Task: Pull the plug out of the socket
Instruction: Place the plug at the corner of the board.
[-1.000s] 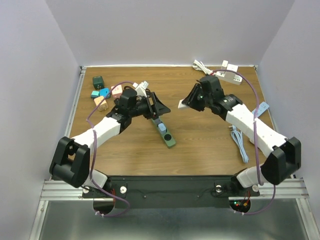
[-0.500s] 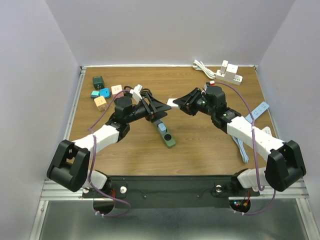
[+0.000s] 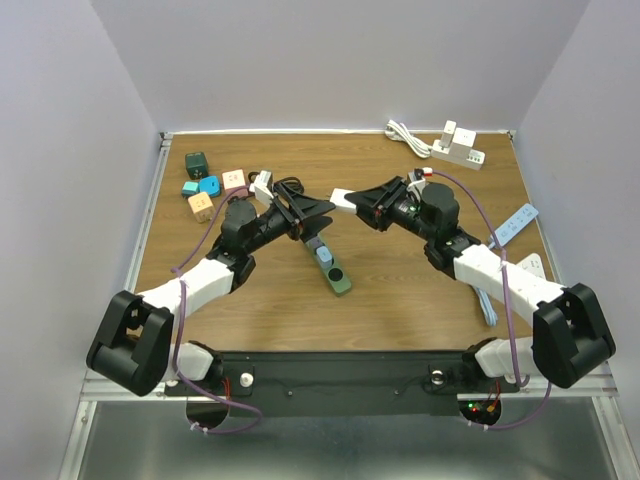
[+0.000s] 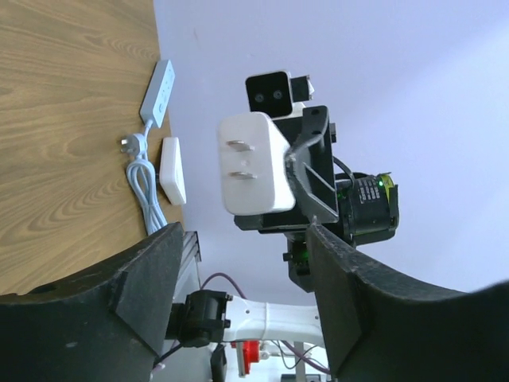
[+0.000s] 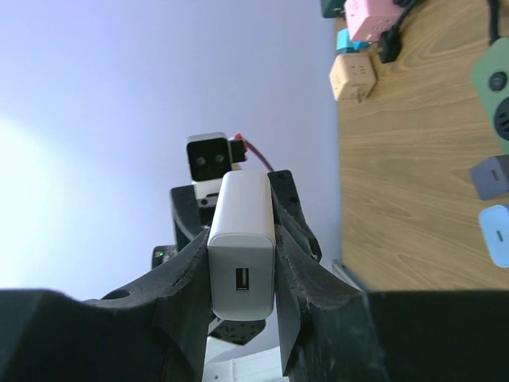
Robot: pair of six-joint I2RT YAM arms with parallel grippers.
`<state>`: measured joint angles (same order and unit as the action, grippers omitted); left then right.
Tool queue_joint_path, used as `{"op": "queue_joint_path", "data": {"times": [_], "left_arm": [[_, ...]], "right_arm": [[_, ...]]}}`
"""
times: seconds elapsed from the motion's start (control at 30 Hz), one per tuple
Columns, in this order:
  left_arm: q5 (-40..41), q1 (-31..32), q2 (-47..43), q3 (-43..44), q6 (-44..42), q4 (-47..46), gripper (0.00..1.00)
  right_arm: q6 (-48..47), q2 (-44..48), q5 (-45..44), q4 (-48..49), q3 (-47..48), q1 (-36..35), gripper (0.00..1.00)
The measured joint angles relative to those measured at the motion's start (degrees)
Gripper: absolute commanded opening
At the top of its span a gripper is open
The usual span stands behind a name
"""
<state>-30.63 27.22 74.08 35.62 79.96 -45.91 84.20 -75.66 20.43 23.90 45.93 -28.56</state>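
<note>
Top external: right end effector [image 3: 360,205] clamped on white plug [image 3: 342,199], left end effector [image 3: 322,218] gaping

White plug [image 5: 241,239], dark green socket strip [image 3: 339,277], brown wood-grain table [image 3: 400,290]

You're looking at a white plug [image 3: 343,203] hanging clear of the green socket strip [image 3: 337,275].
The plug is sitting pinched by its long sides in the right pincer [image 3: 358,205], raised above the tabletop [image 3: 420,290], its two flat metal prongs pointing away from the pincer and its USB port facing back. The strip is lying slantwise on the wood near the middle, below the plug and apart from it.
</note>
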Motion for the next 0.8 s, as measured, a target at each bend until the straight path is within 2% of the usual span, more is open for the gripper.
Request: {"op": "queue_joint_path", "data": {"times": [0.3,0.63,0.8], "left_arm": [[0.7,0.0,2.2,0.8,1.2,-1.9,0.66],[1.5,0.0,3.0,1.0,4.3,-6.3,0.75],[2.5,-0.1,3.0,1.0,5.5,-8.5,0.75]], "right_arm": [[1.6,0.0,1.4,3.4,0.0,0.2,0.00],[1.5,-0.4,2.8,4.0,0.0,0.3,0.01],[1.5,-1.0,3.8,4.0,-1.0,0.3,0.00]]}}
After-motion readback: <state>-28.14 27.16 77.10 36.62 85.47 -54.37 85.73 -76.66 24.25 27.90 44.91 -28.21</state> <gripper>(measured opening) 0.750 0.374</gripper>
